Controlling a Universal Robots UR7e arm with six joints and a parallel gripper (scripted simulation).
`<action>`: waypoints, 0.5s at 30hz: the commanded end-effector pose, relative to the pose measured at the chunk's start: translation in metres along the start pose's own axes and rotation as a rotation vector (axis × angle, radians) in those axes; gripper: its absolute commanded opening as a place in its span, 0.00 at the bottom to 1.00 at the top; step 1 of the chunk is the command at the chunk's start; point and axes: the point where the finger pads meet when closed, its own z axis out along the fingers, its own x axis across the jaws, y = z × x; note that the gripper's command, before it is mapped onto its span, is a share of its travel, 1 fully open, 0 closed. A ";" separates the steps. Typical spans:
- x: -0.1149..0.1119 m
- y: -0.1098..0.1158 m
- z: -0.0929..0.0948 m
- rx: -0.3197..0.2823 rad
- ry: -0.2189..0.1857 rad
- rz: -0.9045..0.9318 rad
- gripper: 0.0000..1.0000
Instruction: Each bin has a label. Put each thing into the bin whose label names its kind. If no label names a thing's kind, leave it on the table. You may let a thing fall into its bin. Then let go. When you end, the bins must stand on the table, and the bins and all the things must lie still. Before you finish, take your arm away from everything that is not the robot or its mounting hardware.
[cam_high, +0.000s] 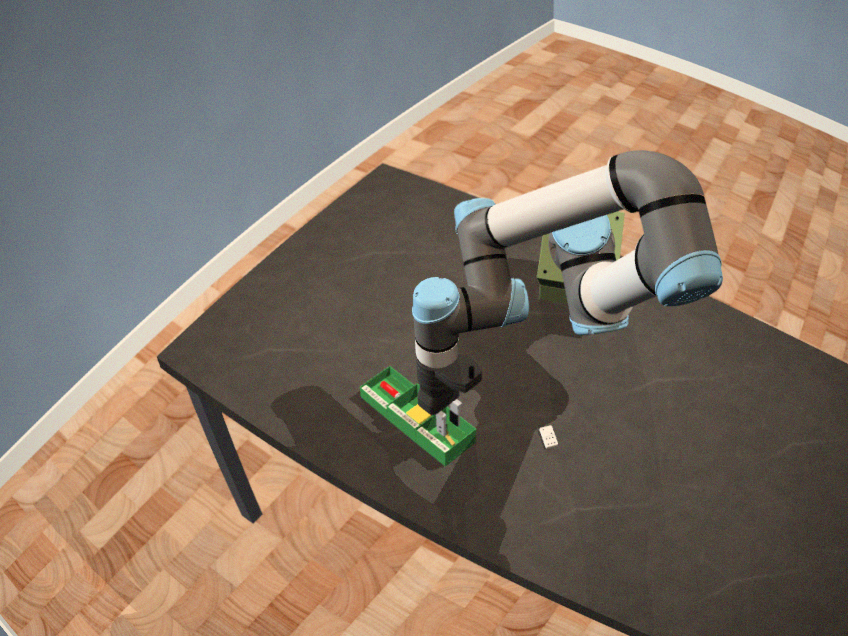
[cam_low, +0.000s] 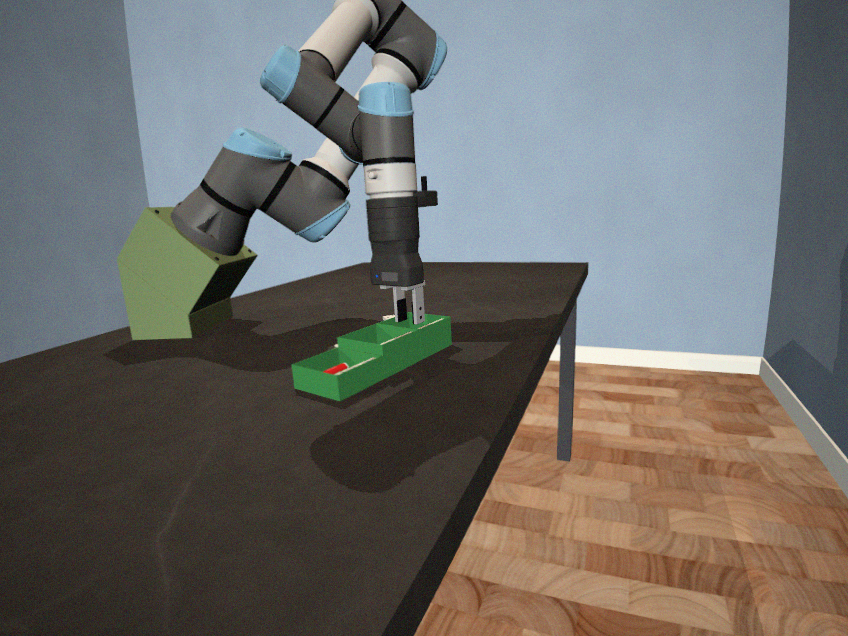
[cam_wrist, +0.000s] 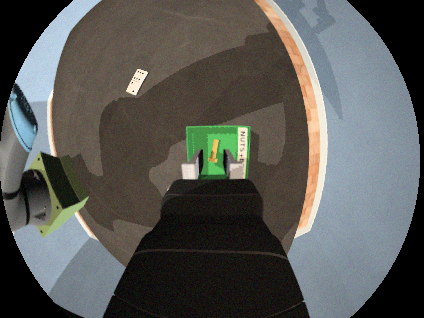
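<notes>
My gripper (cam_high: 448, 427) (cam_low: 410, 321) (cam_wrist: 213, 157) is open, fingers partly apart, low over the end bin (cam_high: 460, 448) (cam_low: 438, 335) (cam_wrist: 190, 132). That bin's label (cam_wrist: 242, 142) starts "NUTS + B". A brass-coloured bolt (cam_high: 449, 439) (cam_wrist: 214, 150) lies in it, below the fingertips and free of them. A red cylinder (cam_high: 389, 388) (cam_low: 335, 369) lies in the far end bin. A flat yellow thing (cam_high: 417, 413) is in the middle bin. A white domino (cam_high: 547, 436) (cam_wrist: 137, 82) lies on the table. The other two labels are too small to read surely.
The three green bins stand in a row on the dark table (cam_high: 657, 492) (cam_low: 226, 513). A small pale bit (cam_low: 336, 345) shows behind the bins, mostly hidden. The arm's green base (cam_high: 551, 270) (cam_low: 160, 280) stands at the table's far side.
</notes>
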 end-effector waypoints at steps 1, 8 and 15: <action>0.000 0.000 -0.010 0.001 0.000 0.000 0.62; 0.000 0.000 -0.027 0.001 0.000 0.000 0.62; 0.000 0.000 -0.027 0.001 0.000 0.000 0.62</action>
